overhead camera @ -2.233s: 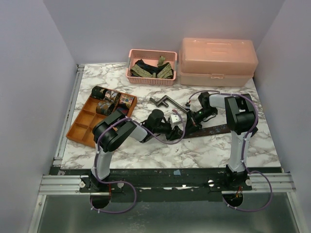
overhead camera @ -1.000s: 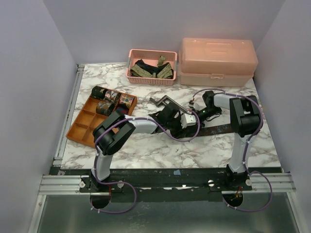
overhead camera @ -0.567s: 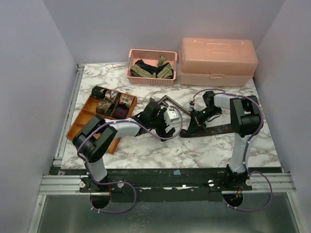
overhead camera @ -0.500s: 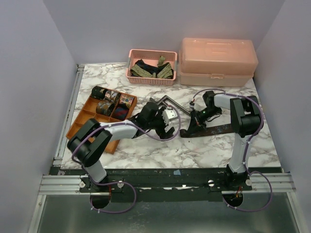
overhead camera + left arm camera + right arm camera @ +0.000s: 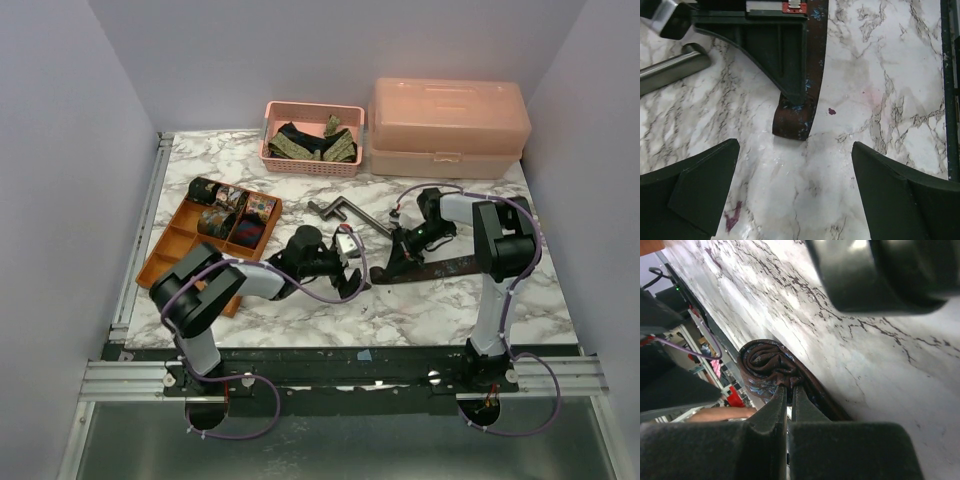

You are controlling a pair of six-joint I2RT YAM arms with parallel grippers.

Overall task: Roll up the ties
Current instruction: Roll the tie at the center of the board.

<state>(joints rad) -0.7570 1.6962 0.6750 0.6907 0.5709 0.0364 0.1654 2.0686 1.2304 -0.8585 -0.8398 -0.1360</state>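
Brown tie (image 5: 440, 267) flat on table (image 5: 300, 310), just right of metal crank (image 5: 345, 212), on its near side. Right gripper (image 5: 788, 390) pinched narrow on tie's curled end. Left gripper (image 5: 795, 145) spread wide, empty, tie end just beyond fingertips.

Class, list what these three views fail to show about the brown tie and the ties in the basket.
Top external: one end of the brown tie lies under the right arm's elbow, hidden by that arm.
Left wrist: the tie's length is cut off by the top edge.
Right wrist: the tie beyond its curl is hidden behind the fingers.
Top external: the ties in the pink basket are too small and tangled to count.
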